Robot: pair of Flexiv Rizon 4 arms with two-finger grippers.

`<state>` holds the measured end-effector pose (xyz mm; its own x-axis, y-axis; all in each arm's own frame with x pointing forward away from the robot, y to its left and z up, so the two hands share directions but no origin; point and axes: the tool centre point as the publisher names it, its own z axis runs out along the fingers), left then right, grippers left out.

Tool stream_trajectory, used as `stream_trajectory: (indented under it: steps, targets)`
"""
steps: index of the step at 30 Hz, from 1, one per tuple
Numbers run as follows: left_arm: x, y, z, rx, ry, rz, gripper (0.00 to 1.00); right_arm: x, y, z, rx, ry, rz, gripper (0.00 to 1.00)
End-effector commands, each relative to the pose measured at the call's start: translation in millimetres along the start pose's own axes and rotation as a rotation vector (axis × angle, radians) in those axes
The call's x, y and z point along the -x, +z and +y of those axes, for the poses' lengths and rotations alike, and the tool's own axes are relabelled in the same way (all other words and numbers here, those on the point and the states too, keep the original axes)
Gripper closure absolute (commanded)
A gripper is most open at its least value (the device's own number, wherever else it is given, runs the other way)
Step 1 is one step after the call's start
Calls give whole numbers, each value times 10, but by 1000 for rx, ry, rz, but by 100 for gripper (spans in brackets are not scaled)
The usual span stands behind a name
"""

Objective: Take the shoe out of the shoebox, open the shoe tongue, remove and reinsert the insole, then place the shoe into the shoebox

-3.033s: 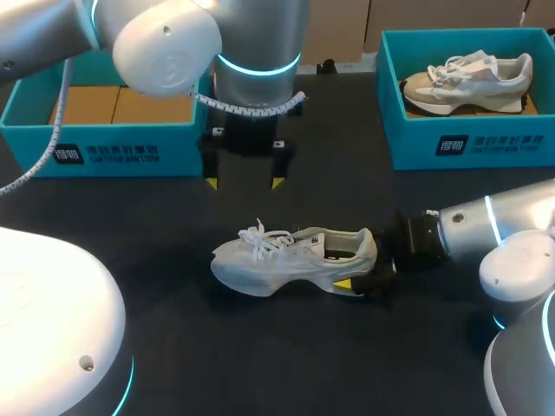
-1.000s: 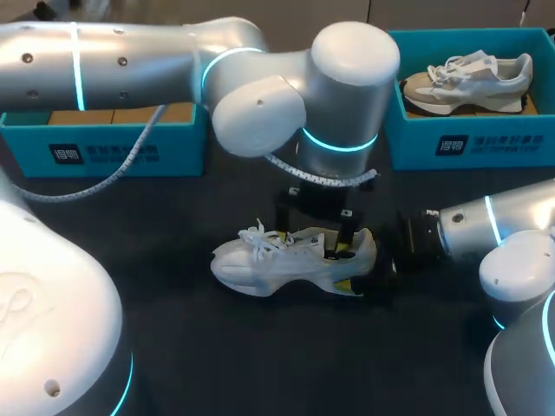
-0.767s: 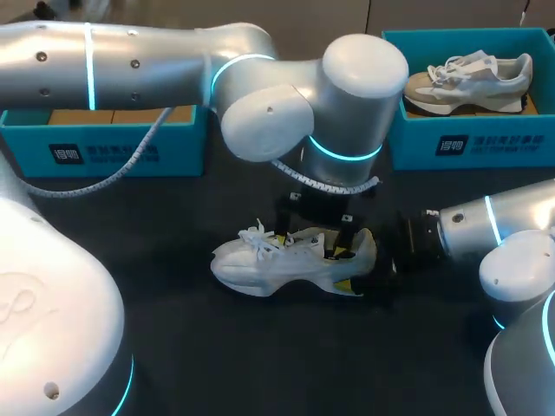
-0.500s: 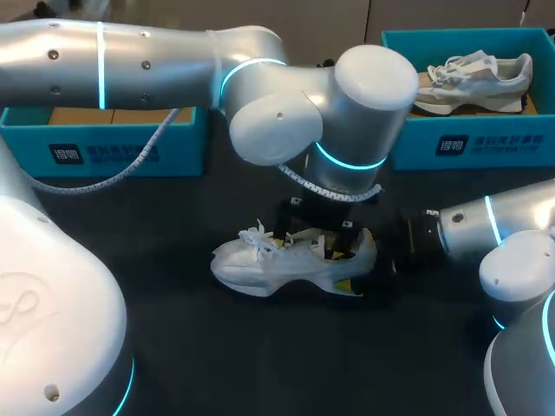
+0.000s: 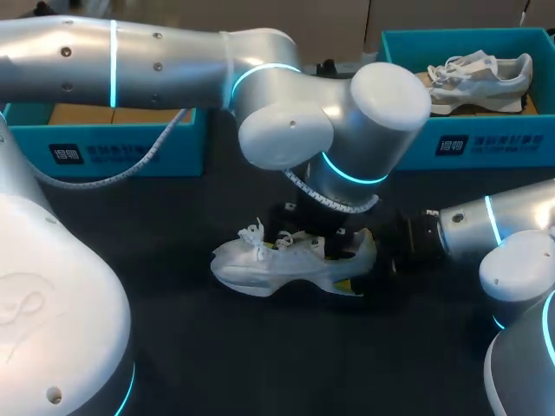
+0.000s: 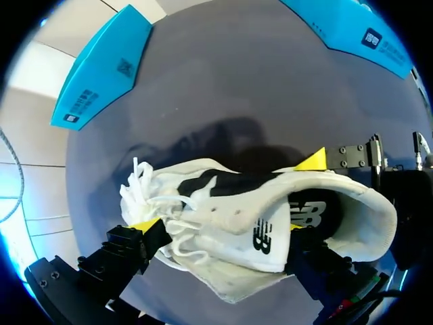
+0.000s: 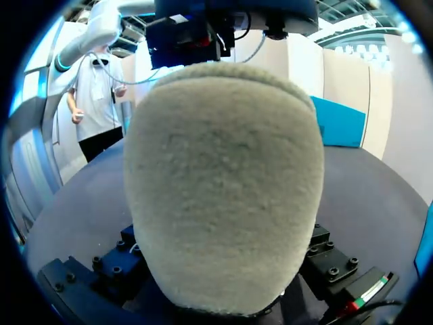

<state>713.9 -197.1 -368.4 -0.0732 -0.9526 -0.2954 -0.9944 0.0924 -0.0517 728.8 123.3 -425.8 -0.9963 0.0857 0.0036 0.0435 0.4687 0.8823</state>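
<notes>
A white shoe [image 5: 282,264] lies on the dark table, toe toward my left, and it fills the left wrist view [image 6: 264,230]. My right gripper [image 5: 354,267] is shut on its heel from the right. One yellow tip shows on the near side and the grey heel [image 7: 223,183] fills the space between its fingers. My left gripper [image 5: 317,239] hangs open over the shoe's opening. One of its fingertips [image 6: 145,223] rests at the laces, the other at the top of the tongue. Nothing is pinched between them. The black inside of the shoe [image 6: 318,213] shows.
A teal shoebox [image 5: 121,152] with a brown cardboard lining stands at the back left. A second teal box [image 5: 473,143] at the back right holds another pale shoe [image 5: 481,74]. My left arm's big elbow [image 5: 338,121] crosses over the table's middle.
My left arm has swung further right and lowered, bringing its open fingers down around the shoe's tongue. The shoe and the right arm have stayed in place.
</notes>
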Motion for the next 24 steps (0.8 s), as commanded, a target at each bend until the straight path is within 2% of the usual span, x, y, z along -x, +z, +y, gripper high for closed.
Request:
stream_trajectory:
  steps: [1, 10, 19, 20, 21, 24]
  targets:
    - [98, -48, -5, 0, -22, -28, 0, -6, 57, -5, -6, 1, -2, 100]
    - [393, -158, -61, 19, -100, -56, 0, -6, 57, -5, -6, 1, -2, 100]
    - [435, -279, -84, 61, -112, 26, 0, -6, 57, -5, -6, 1, -2, 100]
    - [431, -286, -80, 66, -109, 32, 2, -6, 57, -5, -6, 1, -2, 100]
    - [420, -297, -76, 69, -108, 38, 14, -6, 57, -5, -6, 1, -2, 100]
    - [382, -307, -62, 83, -94, 57, 32, -6, 57, -5, -6, 1, -2, 100]
